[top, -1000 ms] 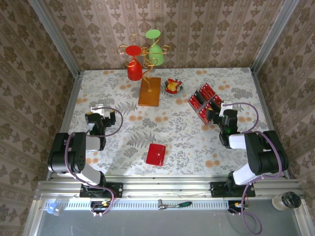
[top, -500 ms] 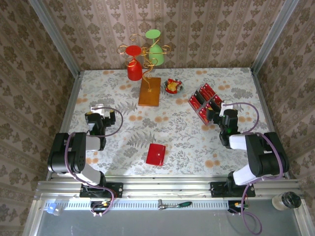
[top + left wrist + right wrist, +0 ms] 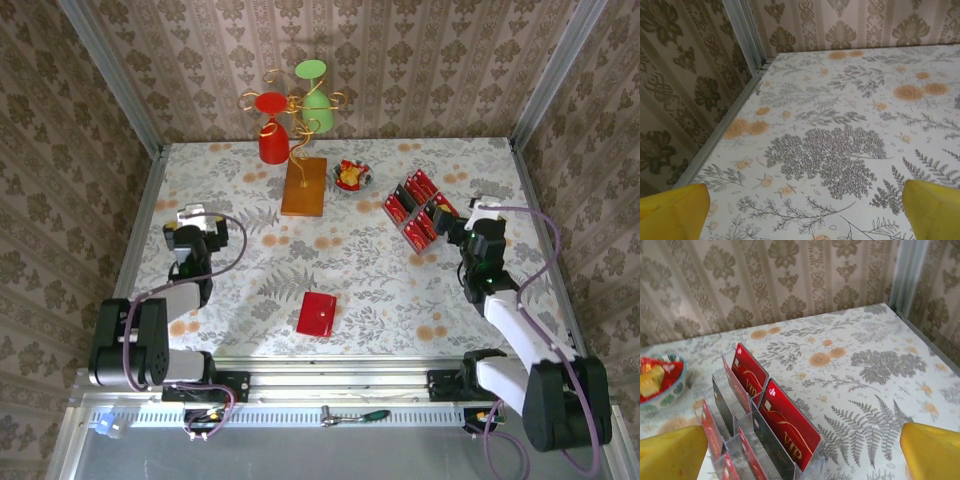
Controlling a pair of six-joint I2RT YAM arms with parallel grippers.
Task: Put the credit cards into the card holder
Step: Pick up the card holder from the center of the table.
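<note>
Fingers (image 3: 671, 452) spread wide on our right gripper (image 3: 800, 455), and our left gripper (image 3: 802, 210) gapes too, both empty. Glossy red credit cards (image 3: 787, 427) stand upright in a clear slotted rack (image 3: 732, 415) just ahead. The flat red card holder (image 3: 318, 314) lies well apart, between our arms. We'd pinch one thin card's top edge and lift straight.

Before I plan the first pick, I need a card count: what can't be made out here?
- credit cards: right wrist view, they overlap and the bottom edge cuts the nearest; top view, too small to count.
- card holder: top view, too small to show slots.
- sweets bowl: right wrist view, cut by the left edge.
</note>
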